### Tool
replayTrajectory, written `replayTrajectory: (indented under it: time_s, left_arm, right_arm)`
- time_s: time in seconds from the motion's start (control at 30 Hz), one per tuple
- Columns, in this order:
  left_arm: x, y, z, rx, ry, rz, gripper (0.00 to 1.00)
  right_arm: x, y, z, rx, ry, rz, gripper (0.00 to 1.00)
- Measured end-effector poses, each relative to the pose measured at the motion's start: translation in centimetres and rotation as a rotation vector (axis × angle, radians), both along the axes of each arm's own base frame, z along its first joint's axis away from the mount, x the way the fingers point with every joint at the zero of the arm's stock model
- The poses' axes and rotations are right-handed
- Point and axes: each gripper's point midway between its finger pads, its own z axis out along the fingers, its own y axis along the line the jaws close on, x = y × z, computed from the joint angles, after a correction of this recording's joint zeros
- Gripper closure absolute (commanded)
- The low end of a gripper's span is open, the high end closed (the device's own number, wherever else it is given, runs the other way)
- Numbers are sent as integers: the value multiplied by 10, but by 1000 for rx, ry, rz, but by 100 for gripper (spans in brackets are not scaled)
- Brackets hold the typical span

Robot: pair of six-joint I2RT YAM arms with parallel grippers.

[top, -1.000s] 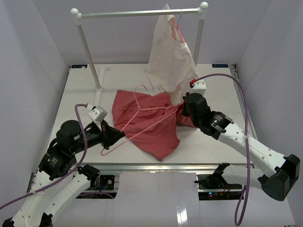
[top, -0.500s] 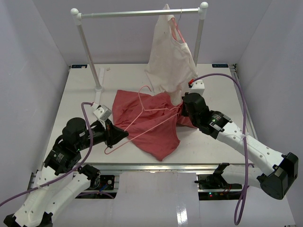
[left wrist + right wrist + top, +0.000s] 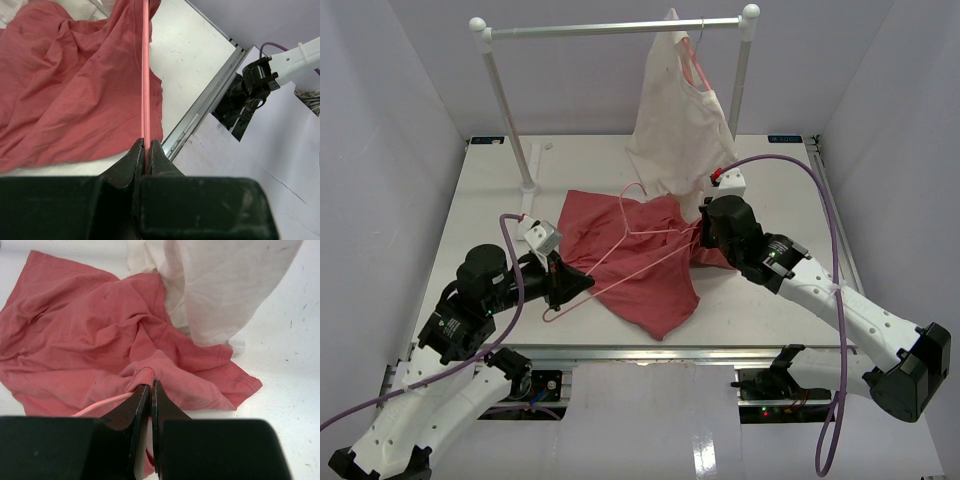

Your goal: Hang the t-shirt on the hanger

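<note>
The salmon t-shirt (image 3: 640, 270) lies crumpled on the table's middle; it also shows in the left wrist view (image 3: 70, 85) and the right wrist view (image 3: 85, 335). The pink wire hanger (image 3: 620, 262) lies across it, hook toward the back, one end reaching into the cloth. My left gripper (image 3: 578, 287) is shut on the hanger's bar (image 3: 146, 90) near its left corner. My right gripper (image 3: 698, 238) is shut on the ribbed collar of the t-shirt (image 3: 145, 376), with the hanger wire (image 3: 100, 405) running just left of its jaws.
A cream garment (image 3: 680, 130) hangs on another hanger from the white rail (image 3: 610, 28) at the back right, its hem touching the t-shirt (image 3: 225, 285). The rail's posts stand at the back. The table's front edge (image 3: 200, 115) is close to the t-shirt's hem.
My left gripper has moved slightly right with the hanger. My right gripper has shifted slightly left and back with the collar.
</note>
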Motion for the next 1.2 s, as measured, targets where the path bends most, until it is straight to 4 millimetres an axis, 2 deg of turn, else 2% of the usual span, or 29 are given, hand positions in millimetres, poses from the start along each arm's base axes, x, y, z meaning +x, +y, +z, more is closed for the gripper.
replayTrajectory:
  time_s: [0.17, 0.3, 0.57, 0.87, 1.2]
  left_arm:
    - [-1, -3, 0, -7, -25, -28, 100]
    - [-3, -9, 0, -21, -49, -73, 100]
    - [-2, -21, -2, -22, -97, -162, 100]
    - [4, -30, 5, -48, -185, -211, 100]
    - [23, -45, -2, -91, -168, -208, 100]
  right_arm:
    - [-6, 6, 2, -9, 12, 71, 92]
    - [-12, 11, 12, -6, 5, 129, 92]
    - [-27, 20, 53, 43, -45, 255, 92]
    - [-51, 44, 95, 112, -61, 458, 92]
    - [-73, 61, 102, 188, -36, 578, 92]
